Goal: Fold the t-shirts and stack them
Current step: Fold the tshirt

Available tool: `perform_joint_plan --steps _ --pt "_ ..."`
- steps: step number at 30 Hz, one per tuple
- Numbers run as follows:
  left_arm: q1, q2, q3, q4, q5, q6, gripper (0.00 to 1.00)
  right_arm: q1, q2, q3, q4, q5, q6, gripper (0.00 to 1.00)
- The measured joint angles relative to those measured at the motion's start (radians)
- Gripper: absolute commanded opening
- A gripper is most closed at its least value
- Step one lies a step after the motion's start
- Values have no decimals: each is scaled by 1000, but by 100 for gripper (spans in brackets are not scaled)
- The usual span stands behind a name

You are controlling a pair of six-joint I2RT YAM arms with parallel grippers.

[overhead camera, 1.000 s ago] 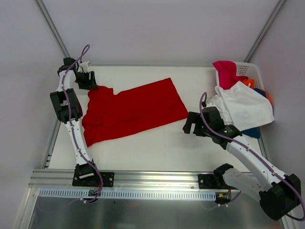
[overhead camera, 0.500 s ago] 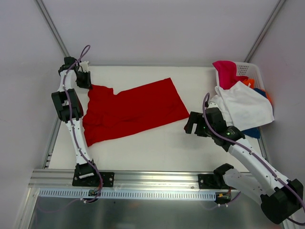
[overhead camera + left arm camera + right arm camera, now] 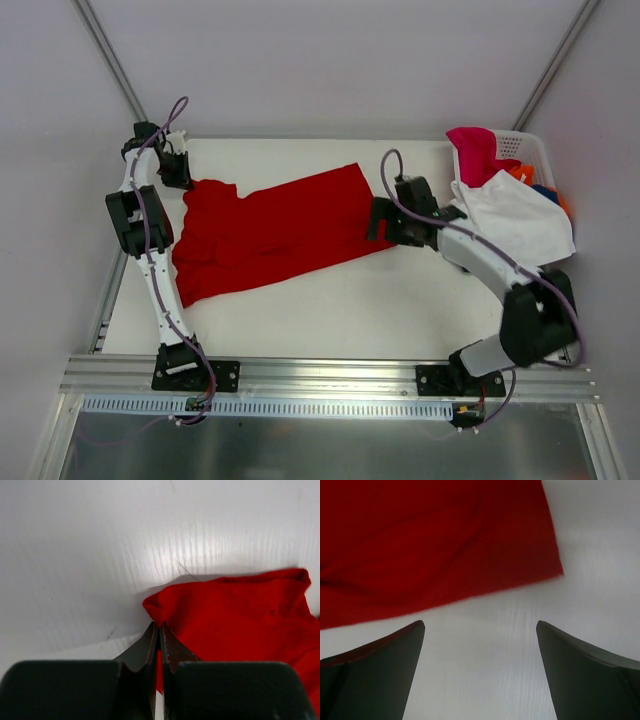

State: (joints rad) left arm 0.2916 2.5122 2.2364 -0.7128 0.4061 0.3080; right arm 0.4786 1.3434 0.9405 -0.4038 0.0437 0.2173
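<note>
— So, where's the red t-shirt?
— Spread flat, centre-left of the table. My left gripper is pinching its upper-left corner, jaws closed on the cloth. My right gripper hovers wide open at the shirt's right edge, holding nothing.
</note>
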Motion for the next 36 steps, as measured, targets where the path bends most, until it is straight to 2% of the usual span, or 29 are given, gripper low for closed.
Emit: perform_joint_plan --steps 4,10,16,25,36 --pt "0 -71 -101 -11 23 0 0 -61 367 344 64 -130 -43 99" --pt "0 -222 -219 -22 59 1 0 -141 803 808 66 -303 -63 99" --pt "0 -332 -309 -17 93 -3 0 -202 1056 1063 54 -442 -56 99" --pt "0 -346 -396 -24 122 -13 0 -299 1251 1321 132 -563 39 99" --pt "-11 -351 -399 -25 161 -43 0 -356 1275 1336 274 -578 130 100"
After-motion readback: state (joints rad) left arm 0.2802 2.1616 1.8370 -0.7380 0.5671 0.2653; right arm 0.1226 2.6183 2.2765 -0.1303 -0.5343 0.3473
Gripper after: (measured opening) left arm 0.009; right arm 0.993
